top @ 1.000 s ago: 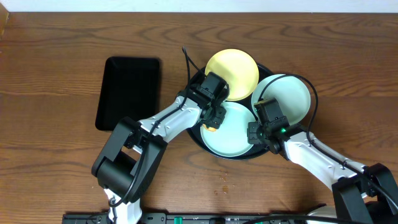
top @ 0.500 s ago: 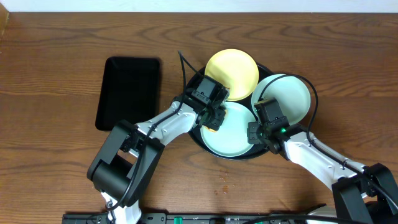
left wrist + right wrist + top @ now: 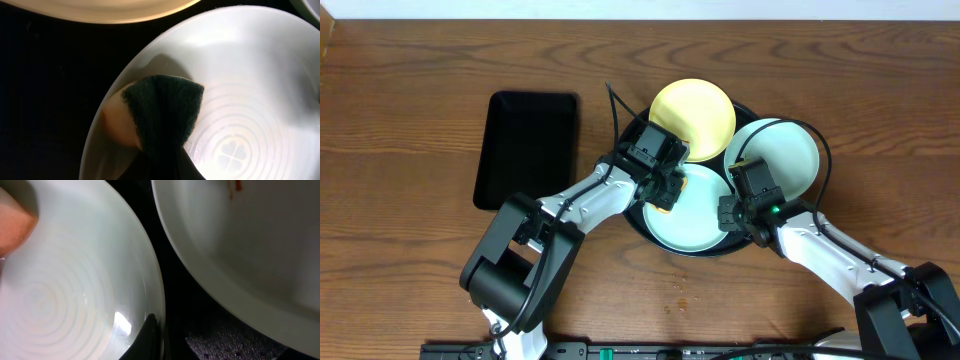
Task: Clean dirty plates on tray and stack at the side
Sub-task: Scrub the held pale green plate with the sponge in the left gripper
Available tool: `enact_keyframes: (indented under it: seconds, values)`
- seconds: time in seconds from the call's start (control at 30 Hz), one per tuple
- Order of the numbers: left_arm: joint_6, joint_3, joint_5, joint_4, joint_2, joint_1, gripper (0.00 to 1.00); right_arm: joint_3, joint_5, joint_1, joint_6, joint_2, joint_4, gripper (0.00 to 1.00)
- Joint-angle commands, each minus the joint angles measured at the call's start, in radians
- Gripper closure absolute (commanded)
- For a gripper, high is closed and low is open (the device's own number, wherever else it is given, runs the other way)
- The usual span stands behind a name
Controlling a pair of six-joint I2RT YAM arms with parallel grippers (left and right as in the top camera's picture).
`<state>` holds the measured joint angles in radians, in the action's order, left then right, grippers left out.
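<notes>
The left gripper (image 3: 665, 190) is clamped on a scouring sponge (image 3: 162, 112) pressed to the near mint-white plate (image 3: 695, 225), which lies in the round black tray (image 3: 692, 254). The right gripper (image 3: 730, 214) straddles that plate's right rim; whether it grips cannot be told. The plate is judged light, stiff and slick, best held by its rim.

black round tray (image 3: 45, 90), tray's back plate (image 3: 692, 115) pale yellow, front plate (image 3: 240, 75) mint-white with concentric rings and clover mark, right plate (image 3: 240, 255) mint-white with orange-red smear, sponge (image 3: 165, 110) dark green over yellow-orange, table (image 3: 400, 120) brown wood grain
</notes>
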<state>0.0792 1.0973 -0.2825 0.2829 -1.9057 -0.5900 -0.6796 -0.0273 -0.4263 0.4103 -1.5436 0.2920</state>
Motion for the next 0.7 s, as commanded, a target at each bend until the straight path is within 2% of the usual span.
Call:
enact_keyframes:
  seconds: [0.0, 0.53, 0.67]
  values:
    - [0.010, -0.079, -0.050, 0.044, -0.076, -0.034, 0.92, 0.009, -0.017, -0.009, -0.014, -0.016, 0.014, 0.99]
    - [0.045, -0.080, -0.055, 0.037, -0.072, -0.110, 0.92, 0.010, -0.016, -0.009, -0.014, -0.016, 0.014, 0.99]
    - [0.047, -0.057, -0.171, 0.037, -0.033, -0.090, 0.92, 0.009, -0.016, -0.009, -0.014, -0.016, 0.014, 0.99]
